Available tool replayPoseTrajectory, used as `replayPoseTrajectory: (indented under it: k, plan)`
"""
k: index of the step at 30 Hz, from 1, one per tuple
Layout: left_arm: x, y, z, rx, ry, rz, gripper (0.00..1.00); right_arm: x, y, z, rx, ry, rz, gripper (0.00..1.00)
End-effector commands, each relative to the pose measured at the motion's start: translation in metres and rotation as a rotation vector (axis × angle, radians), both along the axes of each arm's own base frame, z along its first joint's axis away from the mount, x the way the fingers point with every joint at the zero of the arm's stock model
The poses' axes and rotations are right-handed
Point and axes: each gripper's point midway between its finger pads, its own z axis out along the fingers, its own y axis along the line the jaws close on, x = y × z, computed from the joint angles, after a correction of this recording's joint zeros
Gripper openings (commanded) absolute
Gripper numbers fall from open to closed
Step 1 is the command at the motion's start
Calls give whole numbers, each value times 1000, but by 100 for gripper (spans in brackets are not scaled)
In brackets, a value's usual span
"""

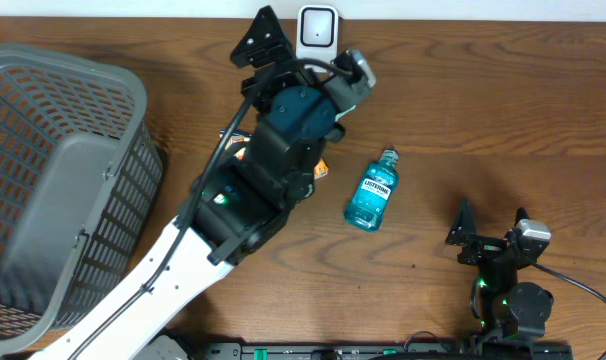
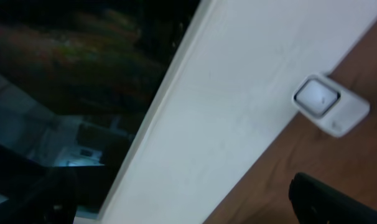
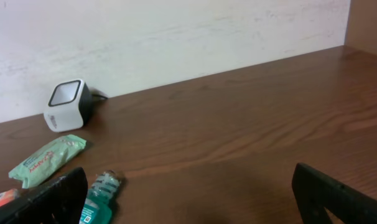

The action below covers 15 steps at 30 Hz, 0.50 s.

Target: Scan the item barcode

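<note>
Hovering spread and empty by the scanner (image 1: 317, 28), the left hand (image 1: 310, 46) is well apart from the bottle (image 1: 373, 190).

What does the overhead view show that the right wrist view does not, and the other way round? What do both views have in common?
Only the overhead view shows the grey basket at the left side of the table, and the left arm stretched across the wood. Only the right wrist view shows a green packet lying flat; from above it is not visible. Both views show the white scanner, the blue mouthwash bottle and the brown table surface.
</note>
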Motion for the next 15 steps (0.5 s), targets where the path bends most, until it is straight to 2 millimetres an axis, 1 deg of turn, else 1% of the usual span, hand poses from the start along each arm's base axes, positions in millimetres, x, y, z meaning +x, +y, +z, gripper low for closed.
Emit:
replayPoseTrajectory:
  k: [1,2,4,6,10,12,15]
  plan:
    - [-17,28,24,8,-34,17,99,0,0,-1,10,2,-1,99]
    - [-21,33,25,-1,-31,12,100,0,0,-1,10,2,-1,99]
    - [-29,47,28,-44,-37,16,98,0,0,-1,10,2,-1,99]
    - [-39,63,31,-102,-48,24,98,0,0,-1,10,2,-1,99]
    - [-56,93,24,-174,-41,16,98,0,0,-1,10,2,-1,99]
    - [-64,108,24,-251,-54,23,98,0,0,-1,10,2,-1,99]
    - [-80,124,24,-410,-64,12,98,0,0,-1,10,2,-1,99]
